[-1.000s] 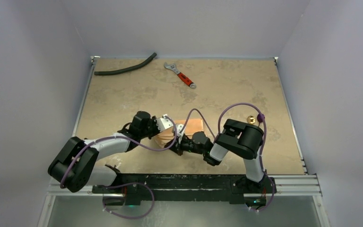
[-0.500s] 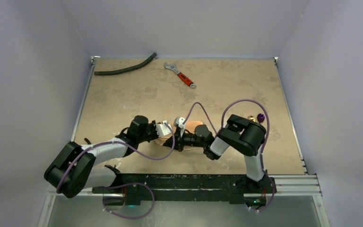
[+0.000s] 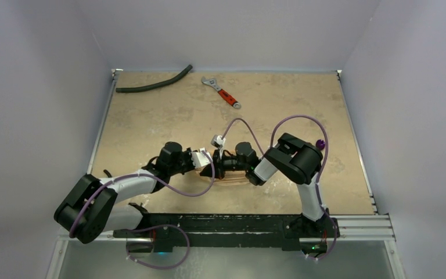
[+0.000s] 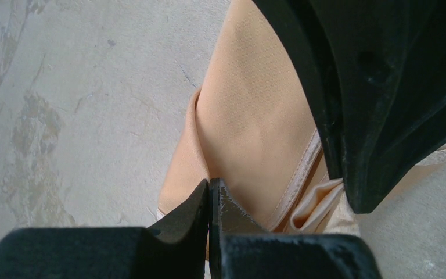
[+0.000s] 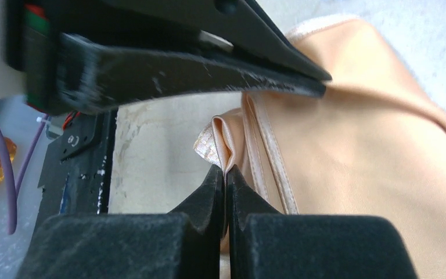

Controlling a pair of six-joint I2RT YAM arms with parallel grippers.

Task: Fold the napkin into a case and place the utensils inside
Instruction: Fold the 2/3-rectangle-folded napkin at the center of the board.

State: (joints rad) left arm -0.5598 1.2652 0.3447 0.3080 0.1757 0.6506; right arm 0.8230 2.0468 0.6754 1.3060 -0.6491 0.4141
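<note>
The peach-orange napkin (image 3: 235, 177) lies near the table's front centre, mostly hidden under both wrists; only a sliver shows from above. My left gripper (image 3: 209, 167) is shut on a lifted fold of the napkin (image 4: 250, 116), jaws closed at the tip (image 4: 210, 187). My right gripper (image 3: 223, 168) is shut on a small folded corner of the napkin (image 5: 371, 151), pinched between its pads (image 5: 225, 171). The left gripper's closed tip (image 5: 322, 81) sits just above it. One dark purple utensil end (image 3: 320, 142) peeks out behind the right arm's elbow; the gold piece is hidden.
A curved black hose (image 3: 154, 84) lies at the back left and a red-handled wrench (image 3: 223, 93) at the back centre. The black base rail (image 3: 238, 224) runs along the near edge. Purple cables loop over both arms.
The right wrist has swung toward the back and both grippers have stayed shut on the napkin. Much less of the cloth shows from above than a second ago.
</note>
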